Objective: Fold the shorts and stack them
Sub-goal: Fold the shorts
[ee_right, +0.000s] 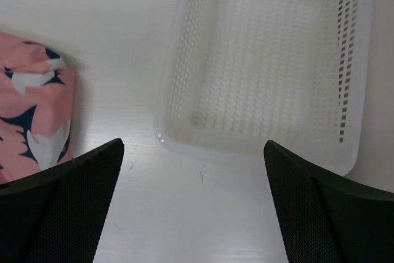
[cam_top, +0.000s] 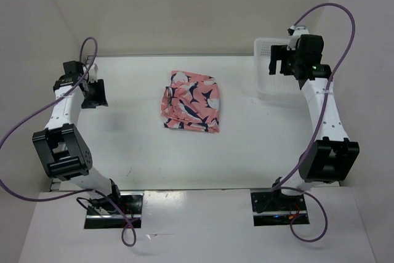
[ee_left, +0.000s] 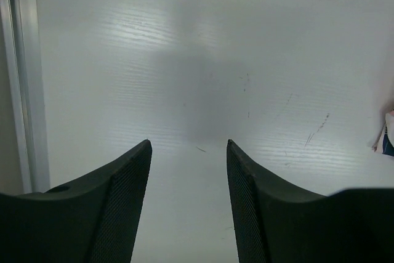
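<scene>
The salmon-pink shorts (cam_top: 191, 101) with navy-and-white shark print lie folded into a compact bundle at the middle of the white table. Their edge shows at the left of the right wrist view (ee_right: 34, 115) and a sliver shows at the right edge of the left wrist view (ee_left: 389, 133). My left gripper (cam_top: 94, 93) is open and empty at the table's far left, well away from the shorts. My right gripper (cam_top: 278, 61) is open and empty, held over the near left corner of the white mesh basket (cam_top: 266, 90).
The white mesh basket (ee_right: 184, 60) stands at the far right of the table, empty in the right wrist view. White walls enclose the table at the back and both sides. A raised rail (ee_left: 24, 78) runs along the table's left edge.
</scene>
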